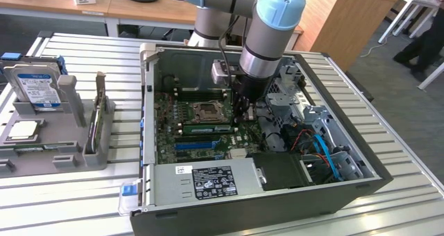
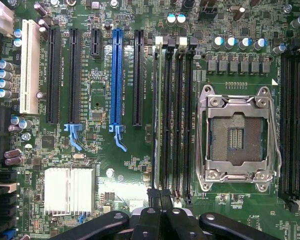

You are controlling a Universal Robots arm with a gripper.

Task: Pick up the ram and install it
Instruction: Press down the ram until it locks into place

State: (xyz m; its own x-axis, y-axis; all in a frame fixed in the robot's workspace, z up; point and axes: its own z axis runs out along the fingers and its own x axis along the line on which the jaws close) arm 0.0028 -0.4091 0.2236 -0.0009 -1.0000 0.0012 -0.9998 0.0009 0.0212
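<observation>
The ram (image 1: 207, 128) is a thin green stick standing in the black slot farthest from the CPU socket (image 1: 207, 111) in its group of four, inside the open computer case (image 1: 277, 205). From the wrist it is seen edge-on, so the ram (image 2: 158, 115) shows as a narrow line along the leftmost slot of the four (image 2: 236, 137). My gripper (image 1: 240, 116) reaches down into the case at one end of that stick. Its fingertips (image 2: 153, 194) are pressed together over the end of the slots, so the gripper (image 2: 159, 194) is shut. Whether the tips touch the stick I cannot tell.
At the exterior view's left a grey fixture (image 1: 69, 142) holds a blue-labelled hard drive (image 1: 38, 88) and a CPU chip (image 1: 21, 129). Cables and a drive cage (image 1: 312, 137) crowd the case's right side, with the power supply (image 1: 208, 181) in front. A person (image 1: 425, 38) stands at far right.
</observation>
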